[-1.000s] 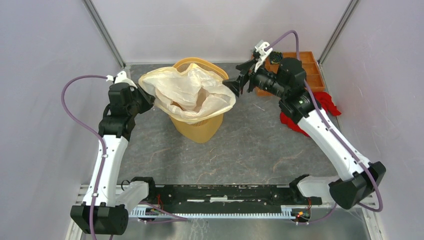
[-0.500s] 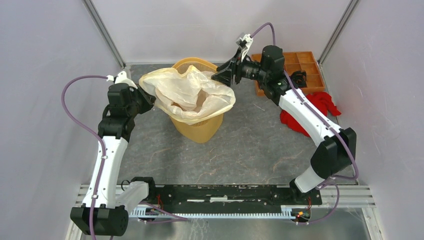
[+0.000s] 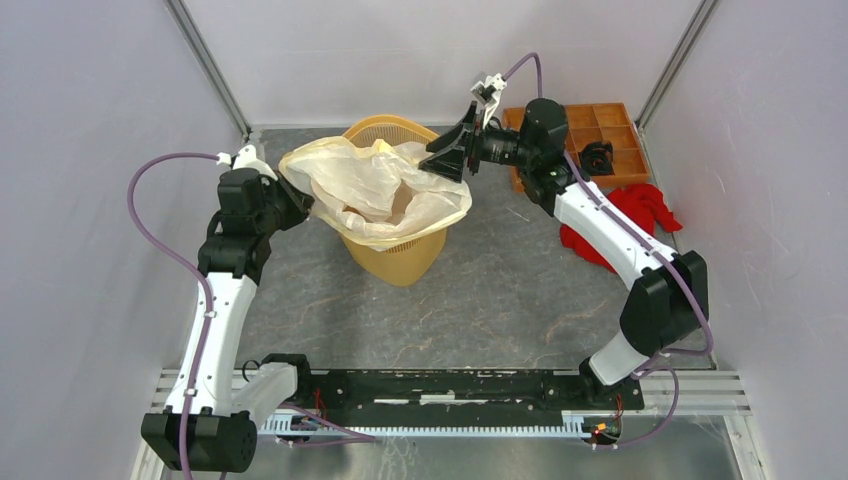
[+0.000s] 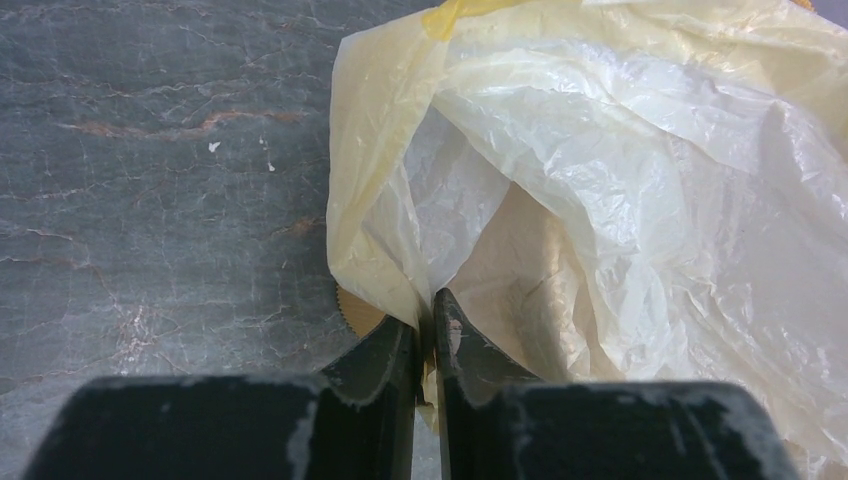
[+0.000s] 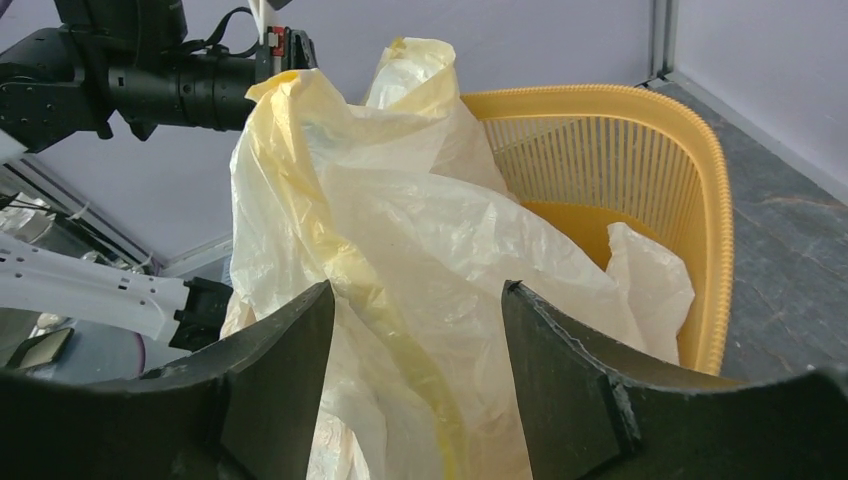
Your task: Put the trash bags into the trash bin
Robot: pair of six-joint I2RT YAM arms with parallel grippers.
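Observation:
The cream-white translucent trash bag (image 3: 375, 190) is draped over the mouth of the orange-yellow lattice trash bin (image 3: 398, 255) at the table's back middle. My left gripper (image 3: 297, 200) is shut on the bag's left edge (image 4: 400, 255), holding it beside the bin's left rim. My right gripper (image 3: 438, 160) is open at the bag's far right edge, above the bin's right rim. In the right wrist view the bag (image 5: 400, 250) lies between my spread fingers (image 5: 290, 370), and the bin's rim and inner wall (image 5: 640, 160) show behind it.
A flat orange compartment tray (image 3: 600, 140) with a black part in it sits at the back right. A red cloth (image 3: 625, 225) lies in front of it, under the right arm. Grey walls and corner posts close in the table on three sides.
My right arm has moved slightly left and down at the bag's far right edge, its gripper closing partway. My left gripper has kept its grip in place.

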